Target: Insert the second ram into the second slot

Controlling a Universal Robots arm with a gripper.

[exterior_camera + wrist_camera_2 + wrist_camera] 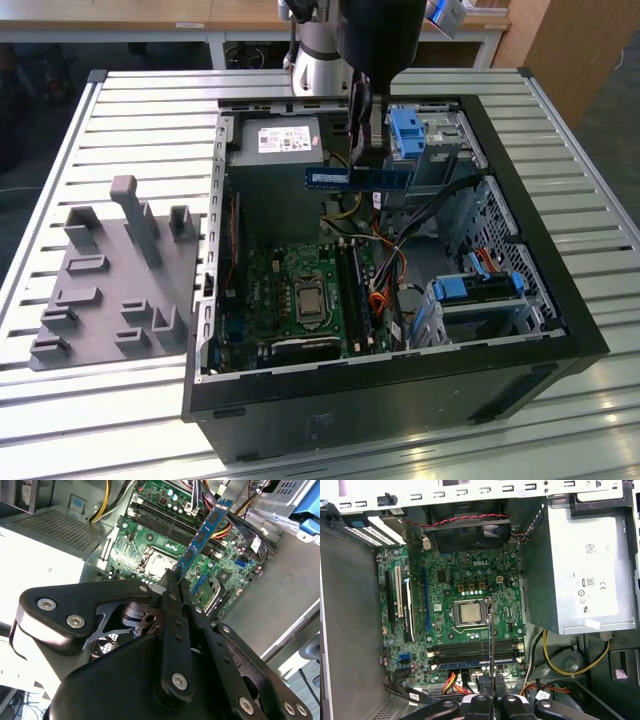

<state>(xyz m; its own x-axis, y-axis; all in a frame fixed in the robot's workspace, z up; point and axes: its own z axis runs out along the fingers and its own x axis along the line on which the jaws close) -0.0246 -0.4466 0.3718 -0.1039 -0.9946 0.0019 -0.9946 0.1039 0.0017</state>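
Note:
In the exterior view the second ram (358, 177), a thin dark-blue stick with a pale label, hangs level above the open computer case (520, 250), near its rear. My gripper (364, 150) is shut on the stick's top edge, near its middle. Below it, the motherboard's long memory slots (357, 292) lie beside the processor socket (308, 300). In the second wrist view the ram (202, 532) juts out from between the fingers (170, 592) over the slots (165, 522). The first wrist view shows the ram (491, 640) edge-on, crossing the slots (470, 652), with the fingertips (482, 700) holding it.
A grey power supply (275, 145) fills the case's rear corner. Blue drive-bay tabs (405, 130) stand just beside the gripper, and more (480, 285) sit at the front. Orange and black cables (385, 270) run next to the slots. A grey peg fixture (110, 270) lies on the slatted table at the exterior view's left.

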